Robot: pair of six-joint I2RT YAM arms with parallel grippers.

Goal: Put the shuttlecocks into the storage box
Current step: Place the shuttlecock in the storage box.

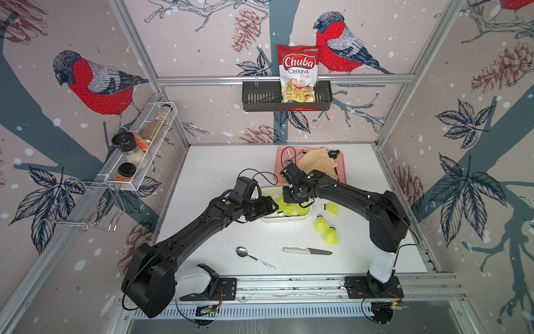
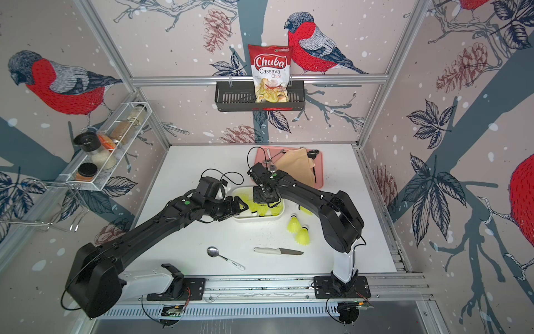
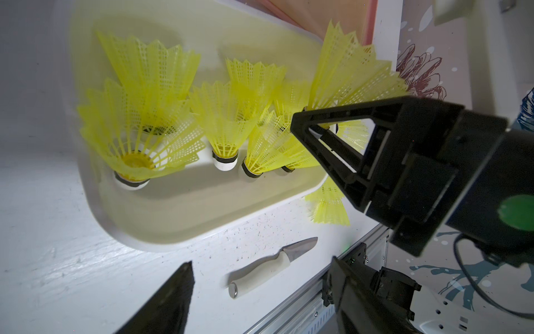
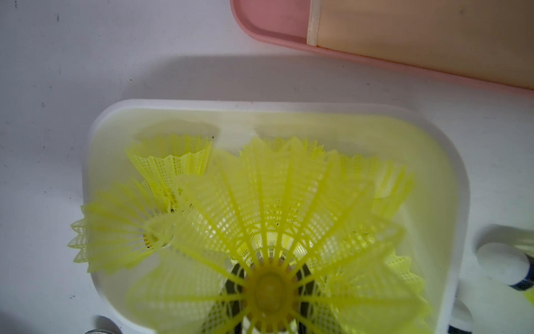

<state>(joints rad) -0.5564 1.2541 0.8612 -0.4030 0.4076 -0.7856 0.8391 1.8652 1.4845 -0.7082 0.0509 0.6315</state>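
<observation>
Your right tool (image 3: 300, 125) was clamped on one shuttlecock (image 3: 352, 75) by its base, the storage box (image 3: 179, 231) directly beneath it, presumably for a drop; your left tool (image 1: 271, 206) stood wide open, empty, alongside.

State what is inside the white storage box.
Several yellow shuttlecocks lie inside the storage box. The right gripper and its held shuttlecock cover part of the inside, so the count is uncertain.

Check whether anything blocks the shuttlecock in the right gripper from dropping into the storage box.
Nothing visible does. The right gripper holds the shuttlecock over the storage box; only stored shuttlecocks lie underneath.
</observation>
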